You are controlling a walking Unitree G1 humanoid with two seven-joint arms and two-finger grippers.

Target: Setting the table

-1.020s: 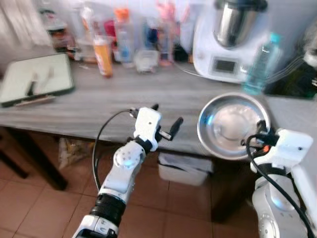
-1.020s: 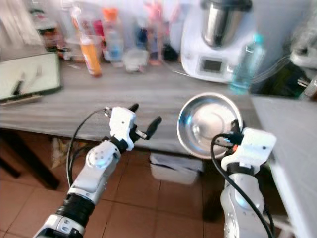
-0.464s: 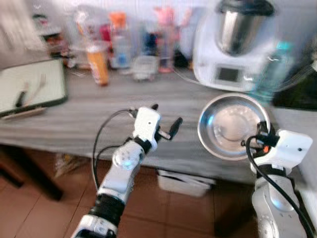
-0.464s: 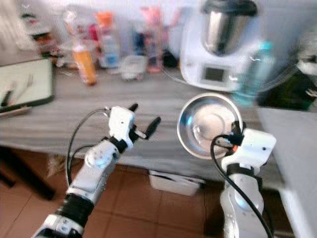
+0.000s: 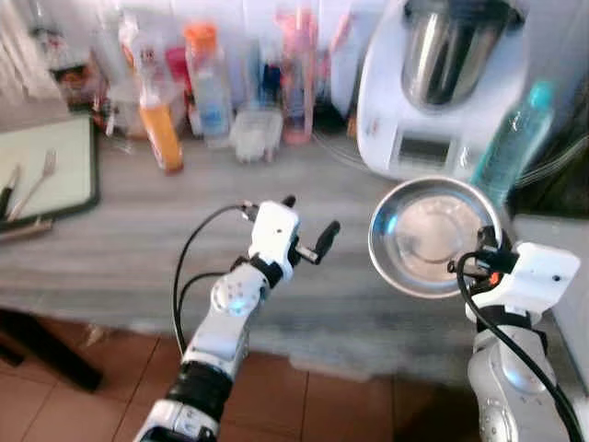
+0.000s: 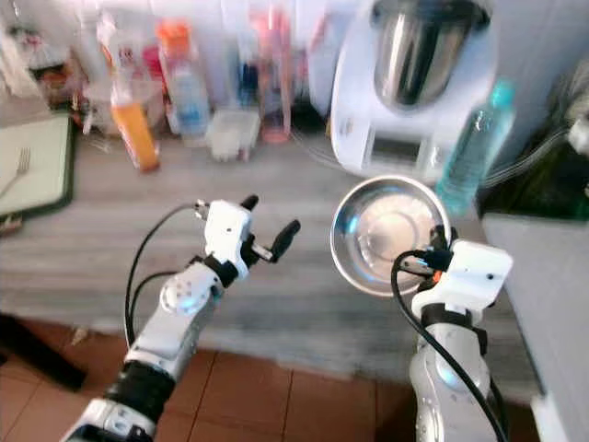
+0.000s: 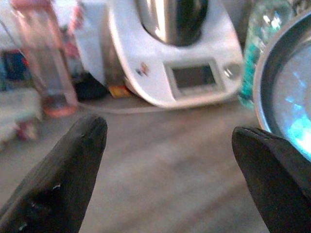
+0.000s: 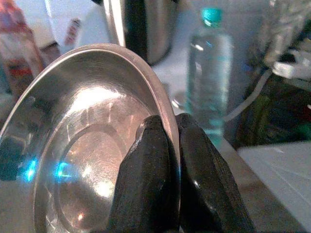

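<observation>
Right gripper (image 8: 167,160) pinched the rim of a steel bowl (image 5: 433,235), its 2 fingers (image 8: 146,179) closed on the edge, bowl held tilted above the grey wooden table (image 5: 110,249) near a white kitchen machine (image 5: 442,83). Left gripper (image 5: 308,226) hovered over the table, fingers spread wide, holding nothing.

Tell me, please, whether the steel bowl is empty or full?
Empty: the bowl, gripped at its rim by the right hand, shows only bare shiny metal.

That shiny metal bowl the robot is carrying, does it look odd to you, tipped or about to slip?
Yes: the steel bowl is tipped up almost on edge, its inside facing the camera, pinched at the rim by the right gripper above the grey counter.
</observation>
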